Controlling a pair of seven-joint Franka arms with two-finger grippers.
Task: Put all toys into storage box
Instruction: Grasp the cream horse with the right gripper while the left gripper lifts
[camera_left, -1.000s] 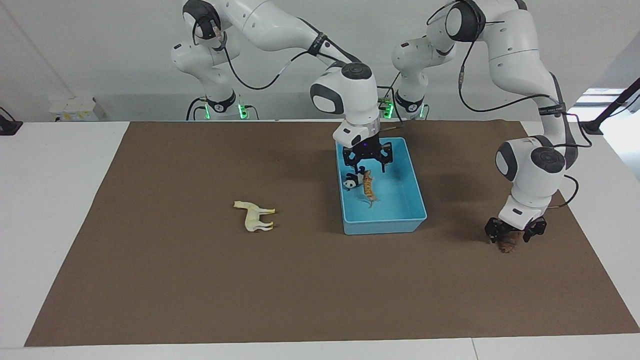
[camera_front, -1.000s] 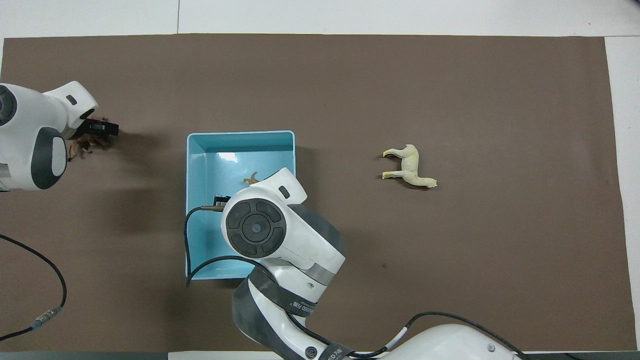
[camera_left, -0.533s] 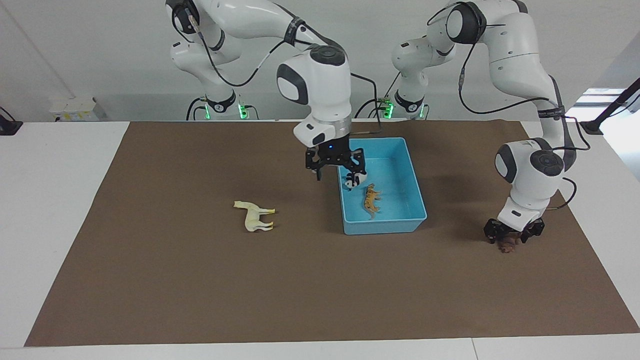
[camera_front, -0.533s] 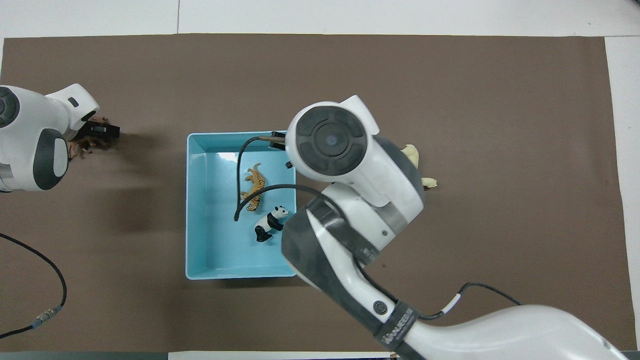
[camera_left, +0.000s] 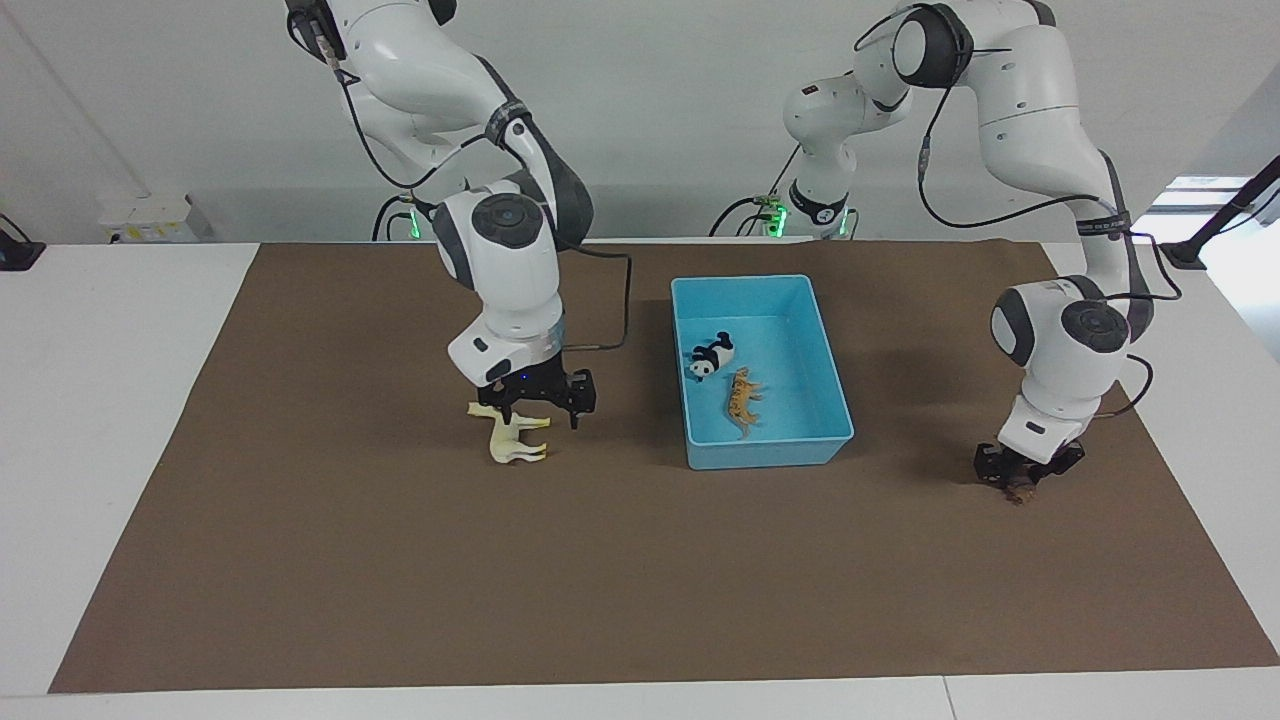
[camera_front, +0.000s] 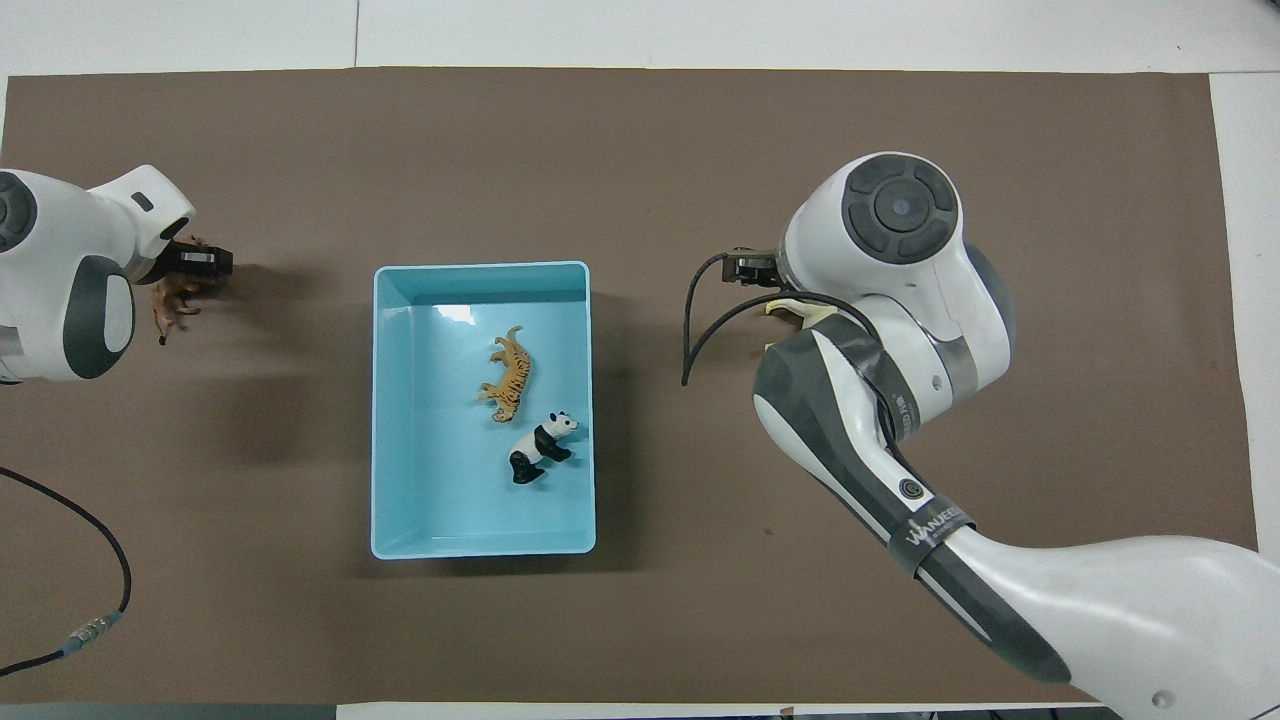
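Facing view: two arms over a brown mat (camera_left: 350, 560) on the white surface (camera_left: 110, 400).
Storage box: light blue bin (camera_left: 826, 385) with low walls and rounded corners, mid-surface, about midway between the two arms' ends.
Panda: black-and-white figurine (camera_left: 710, 358) on the box floor, in the half nearer the robots.
Tiger: orange striped figurine (camera_left: 742, 396) lying just beside the panda, farther from the robots.
Horse: cream-yellow figurine (camera_left: 512, 438) on its side on the mat, well apart from the box, toward the right arm's end.
Right gripper: (camera_left: 538, 404) over the horse, fingers spread wide and holding nothing; one finger appears over the horse's neck end, the other clear of it toward the box. Contact cannot be made out.
Lion: dark brown figurine (camera_left: 1020, 490) at the left arm's end, mostly hidden.
Left gripper: (camera_left: 1028, 470) down on the lion, fingers drawn in around it.
Overhead view: lion's legs (camera_front: 170, 305) stick out beside the left gripper (camera_front: 195, 265); horse (camera_front: 805, 312) largely covered by the right arm.
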